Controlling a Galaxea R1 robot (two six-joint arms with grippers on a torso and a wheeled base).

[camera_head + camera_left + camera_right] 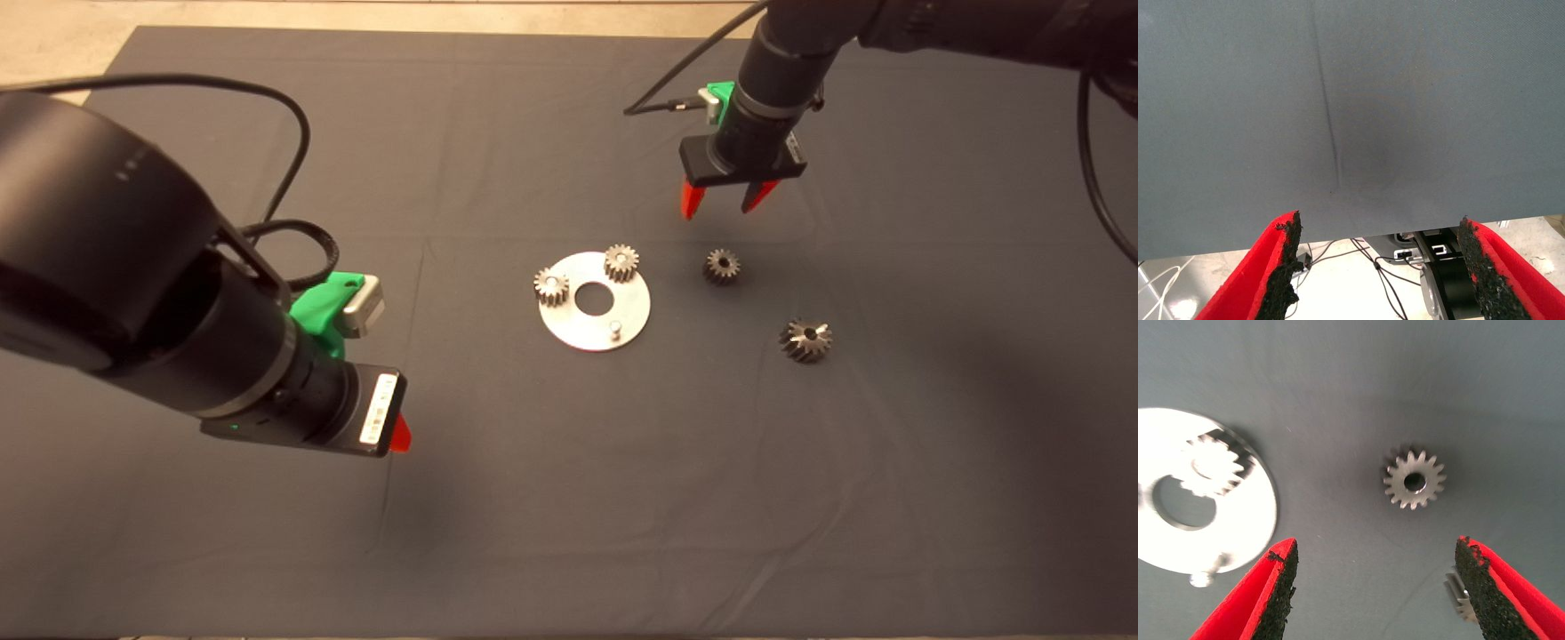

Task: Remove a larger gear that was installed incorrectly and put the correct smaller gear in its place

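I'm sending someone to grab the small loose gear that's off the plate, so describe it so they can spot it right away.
Find the round silver plate in the middle of the dark mat. Just off its right edge, below the open right end effector, the smaller gear lies flat on the cloth. Its twins sit on pegs on the plate, and the larger gear farther right has slanted teeth.

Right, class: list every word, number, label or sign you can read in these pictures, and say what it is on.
Nothing can be read.
White label on the left gripper body: print too small to read.
The gears, the round plate and the mat carry no visible text.
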